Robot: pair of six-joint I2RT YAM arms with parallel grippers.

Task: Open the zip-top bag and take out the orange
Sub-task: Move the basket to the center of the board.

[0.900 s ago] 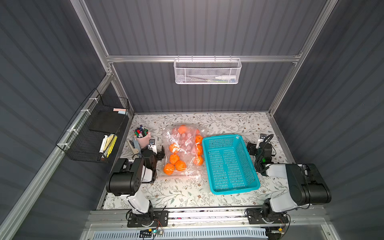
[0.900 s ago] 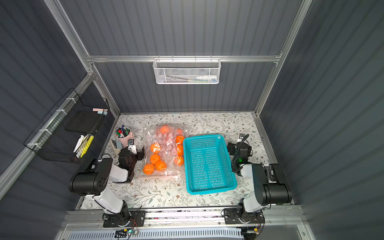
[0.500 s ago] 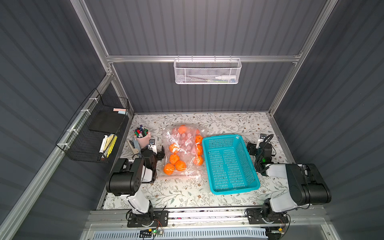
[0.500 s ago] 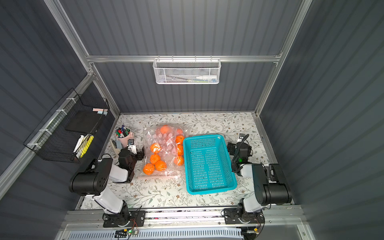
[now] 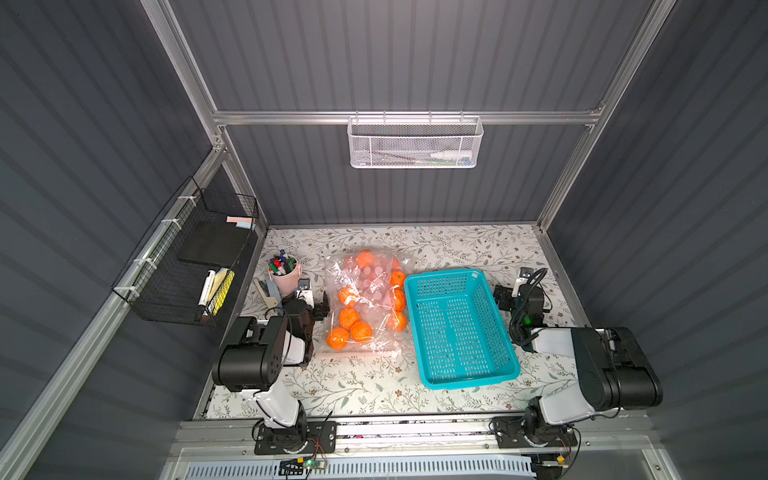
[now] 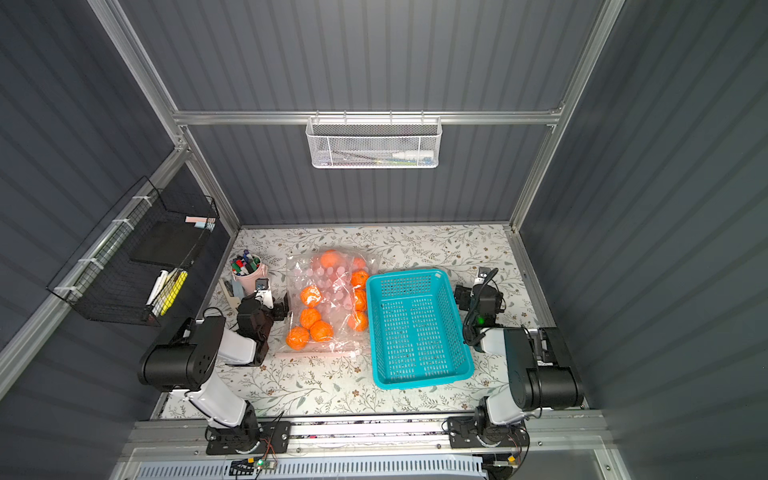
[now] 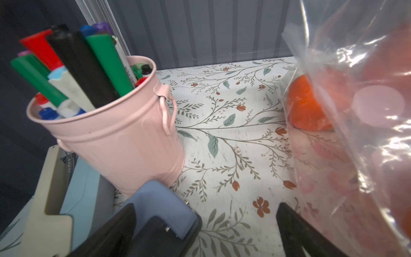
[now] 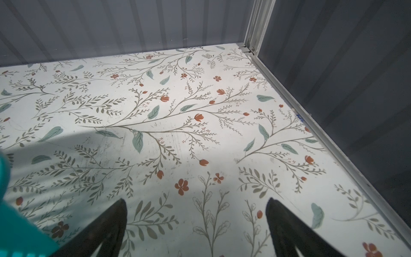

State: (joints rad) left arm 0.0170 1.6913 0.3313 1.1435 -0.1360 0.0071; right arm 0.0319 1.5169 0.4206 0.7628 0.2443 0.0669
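Lying on the table (image 5: 361,386), the zip-top bag (image 5: 370,286) of oranges (image 5: 360,330) sits beside the teal basket (image 5: 442,274). The left pincer (image 7: 205,224) and right pincer (image 8: 195,222) flank them, released, empty.

Your left arm (image 5: 249,365) and right arm (image 5: 615,374): black cylindrical joint housings, white link shells, black cables (image 5: 514,328) looped at wrists. Green light (image 5: 528,320) on right wrist. Jaws black, tapered.

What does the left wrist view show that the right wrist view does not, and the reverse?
Only the left wrist view: the pink bucket of markers and the zip-top bag with an orange inside. Only the right wrist view: an edge of the teal basket. Both: the floral table, the grey back wall, and open jaws.
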